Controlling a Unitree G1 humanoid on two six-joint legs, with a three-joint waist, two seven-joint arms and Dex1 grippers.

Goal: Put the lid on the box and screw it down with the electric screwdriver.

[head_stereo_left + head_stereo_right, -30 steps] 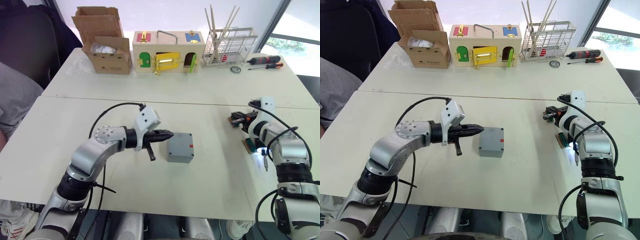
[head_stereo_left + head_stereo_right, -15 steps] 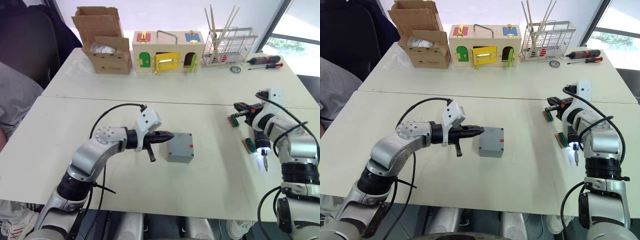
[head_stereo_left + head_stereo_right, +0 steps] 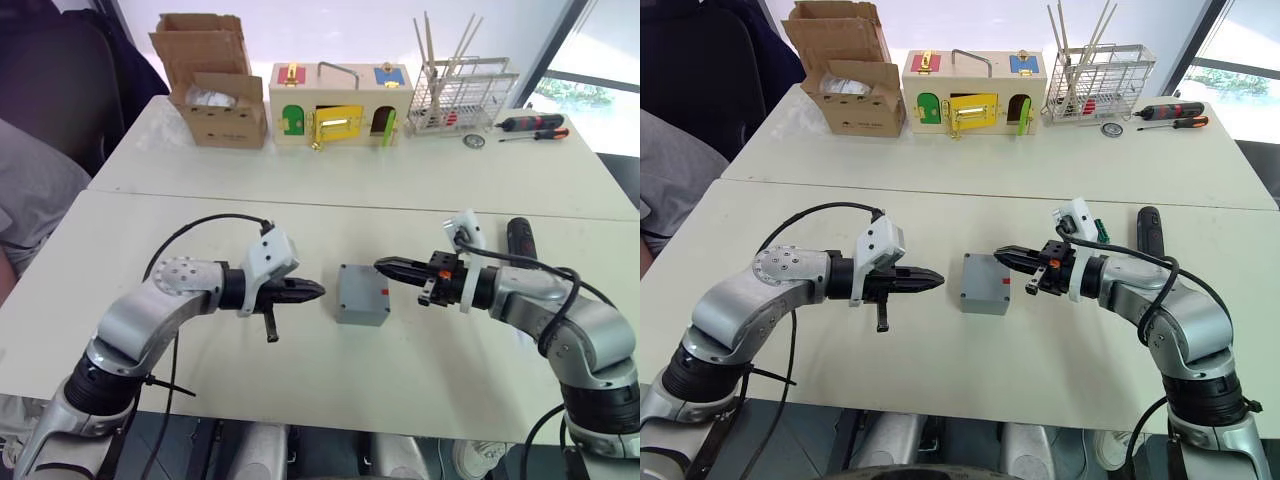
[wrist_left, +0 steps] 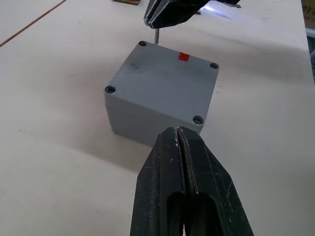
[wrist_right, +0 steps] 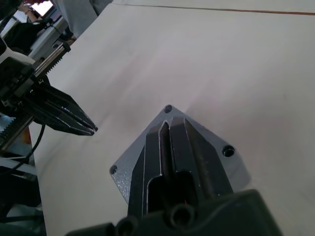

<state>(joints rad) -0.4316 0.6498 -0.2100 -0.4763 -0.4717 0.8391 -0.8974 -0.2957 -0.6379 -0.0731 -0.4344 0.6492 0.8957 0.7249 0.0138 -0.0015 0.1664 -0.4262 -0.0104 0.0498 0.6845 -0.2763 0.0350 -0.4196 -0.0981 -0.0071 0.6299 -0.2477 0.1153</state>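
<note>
The grey box (image 3: 362, 300) stands mid-table with the lid (image 4: 162, 81) sitting on top of it, a screw head in each corner and a small red mark near one edge. My left gripper (image 3: 319, 291) is shut and empty, its tip a short gap to the left of the box. From the right, my right gripper (image 3: 383, 266) is also shut and empty, its tip hanging just over the lid's right edge (image 5: 173, 129). The black electric screwdriver (image 3: 519, 240) lies on the table behind my right forearm, with neither gripper touching it.
Along the far table stand a brown cardboard box (image 3: 215, 85), a wooden box with coloured doors (image 3: 338, 105) and a wire rack (image 3: 460, 95). Two slim hand screwdrivers (image 3: 530, 126) lie at the back right. A person sits at the far left (image 3: 30, 200).
My right arm swung left from the table's right side to the box, leaving the electric screwdriver lying on the table. My left gripper drew back slightly from the box.
</note>
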